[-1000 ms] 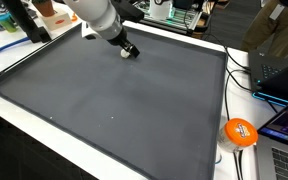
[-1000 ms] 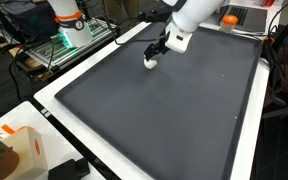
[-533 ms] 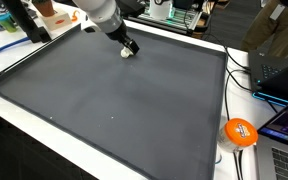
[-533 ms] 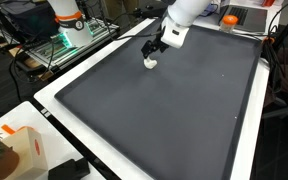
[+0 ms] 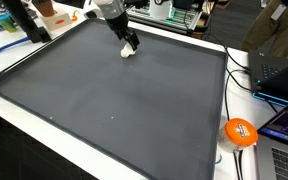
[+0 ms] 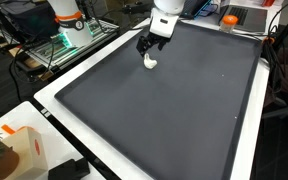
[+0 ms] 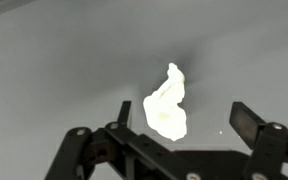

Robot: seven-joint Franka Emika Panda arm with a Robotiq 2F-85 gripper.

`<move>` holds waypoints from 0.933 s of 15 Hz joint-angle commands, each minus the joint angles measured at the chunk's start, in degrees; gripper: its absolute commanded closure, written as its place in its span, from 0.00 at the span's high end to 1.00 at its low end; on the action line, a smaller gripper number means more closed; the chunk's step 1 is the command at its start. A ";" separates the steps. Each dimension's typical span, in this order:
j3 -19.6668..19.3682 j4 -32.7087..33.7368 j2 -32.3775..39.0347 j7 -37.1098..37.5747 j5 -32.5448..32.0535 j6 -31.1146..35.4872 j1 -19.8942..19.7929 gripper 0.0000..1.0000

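Black two-finger gripper [image 5: 130, 43] hung with jaws spread wide, just over a small crumpled white lump [image 7: 166, 105], lump lay ungripped on a dark grey flat mat [image 6: 184, 100]

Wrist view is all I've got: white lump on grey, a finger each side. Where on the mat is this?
Observer: The white lump lies close to one edge of the dark mat, as seen in both exterior views.
Operator: Touching it?
Observer: The gripper hangs just above it, jaws open, nothing held.
Operator: Anything else around?
Observer: An orange round thing sits off the mat, far from the lump.
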 commanded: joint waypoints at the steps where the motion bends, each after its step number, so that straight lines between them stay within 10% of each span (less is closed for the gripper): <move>1: 0.35 -10.22 -8.42 0.53 0.00 7.36 -0.05 1.00; 14: 1.28 -20.10 -14.67 1.06 -0.82 14.00 -0.56 1.00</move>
